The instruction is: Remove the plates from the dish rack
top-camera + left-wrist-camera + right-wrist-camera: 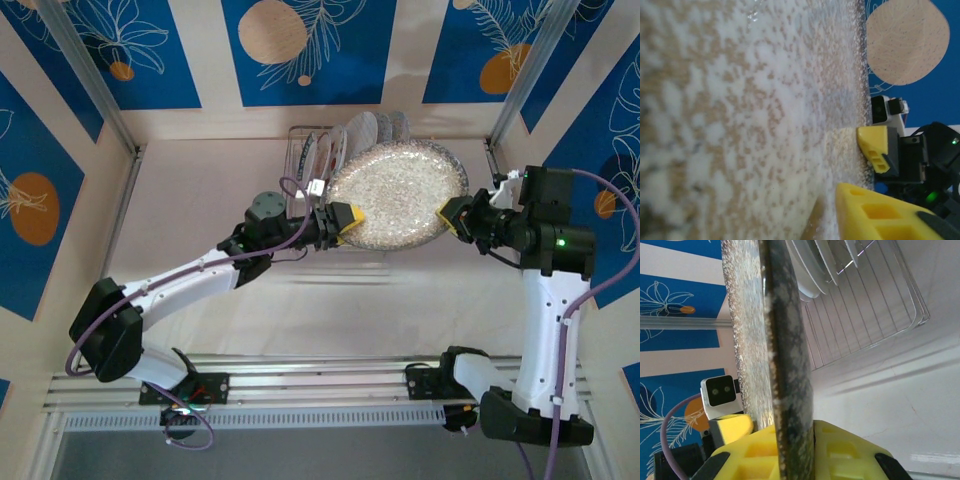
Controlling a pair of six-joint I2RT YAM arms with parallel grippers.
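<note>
The speckled grey plate [400, 195], held just in front of the dish rack [300, 160], is clamped at the rim by the right hand, with the left hand [349, 223] closing on the opposite rim, so it could be twisted loose and dropped if the arms are moved unevenly.

Glossy speckled ceramic plate [398, 195], shiny metal-wire rack [860, 315]

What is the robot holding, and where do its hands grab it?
The big speckled plate, held by its rim: the left hand is closing on one edge and the right hand pinches the opposite edge.
</note>
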